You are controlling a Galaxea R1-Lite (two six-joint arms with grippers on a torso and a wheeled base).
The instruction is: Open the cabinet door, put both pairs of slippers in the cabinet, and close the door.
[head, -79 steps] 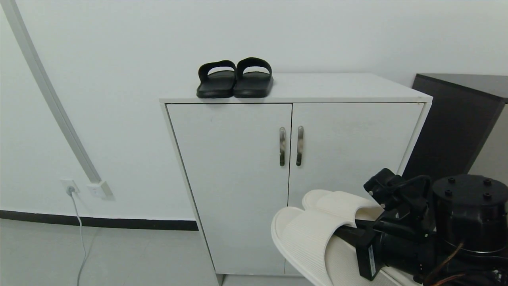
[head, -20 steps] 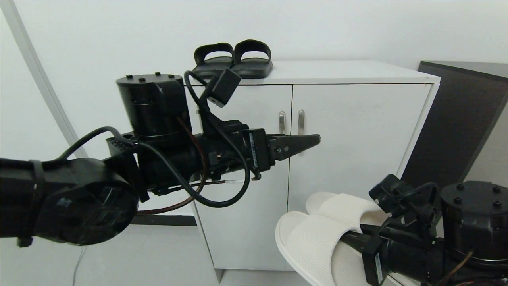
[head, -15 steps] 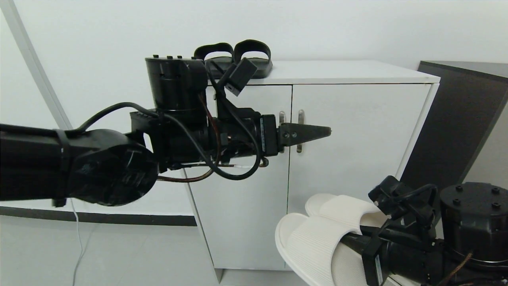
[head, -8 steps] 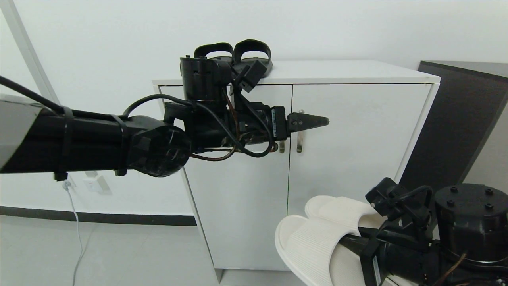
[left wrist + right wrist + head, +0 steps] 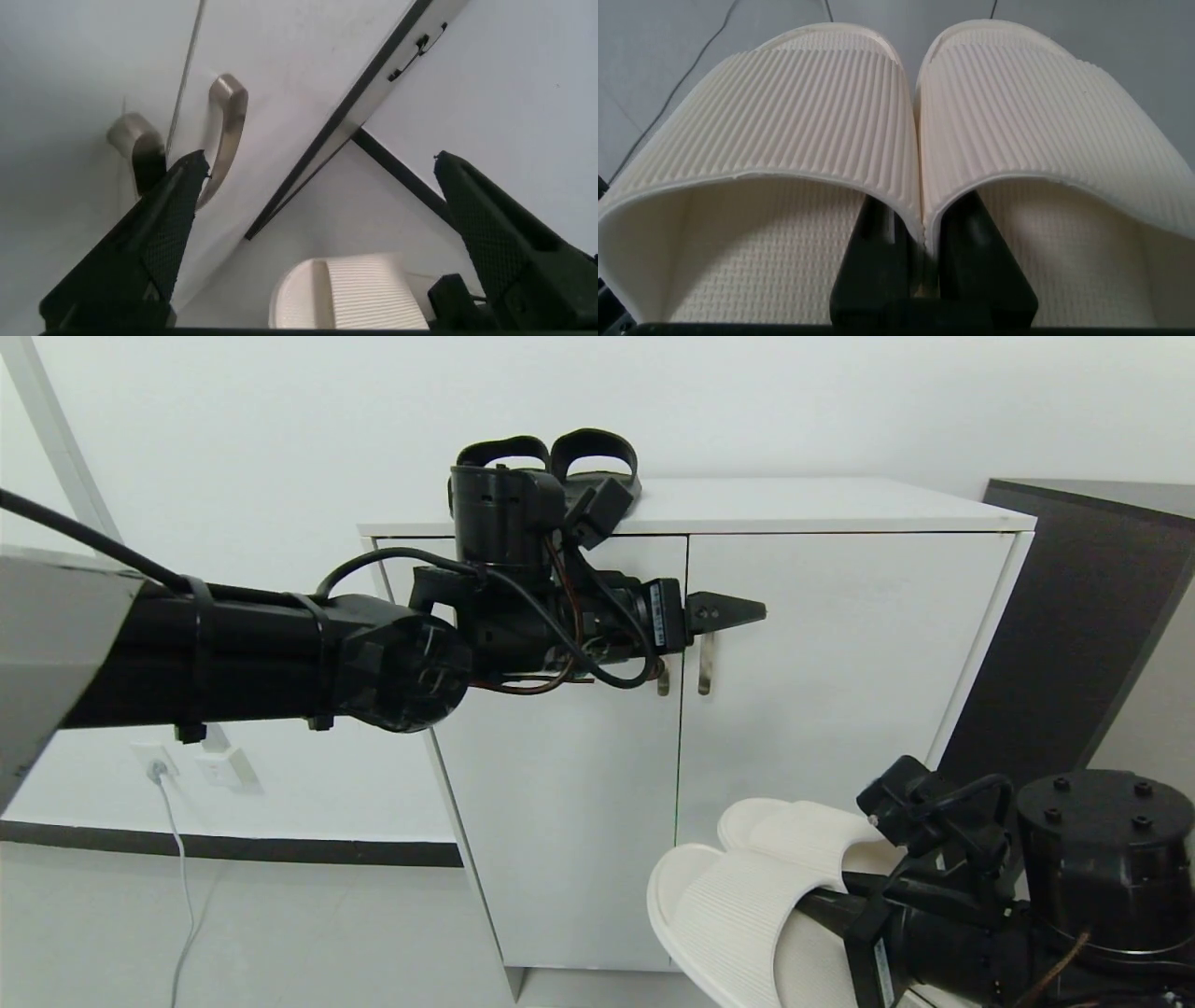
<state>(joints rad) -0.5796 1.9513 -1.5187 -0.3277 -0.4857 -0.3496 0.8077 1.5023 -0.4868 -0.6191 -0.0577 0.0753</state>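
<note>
Left arm held level across the front of the cabinet point(image 5: 840, 644), wrist joint upright. Left claw point(image 5: 738, 610) released, its 2 fingers point(image 5: 159, 233) spread wide at the upper end of the right door handle point(image 5: 707, 665); contact with it cannot be told. Right arm low, before the right door. Right claw point(image 5: 845, 896) clenched on the white slippers point(image 5: 738, 905), pinching the 2 inner strap walls together. Both doors are shut and the interior is hidden. The black slippers point(image 5: 597, 453) lie side by side on the cabinet top, toward its left end.
</note>
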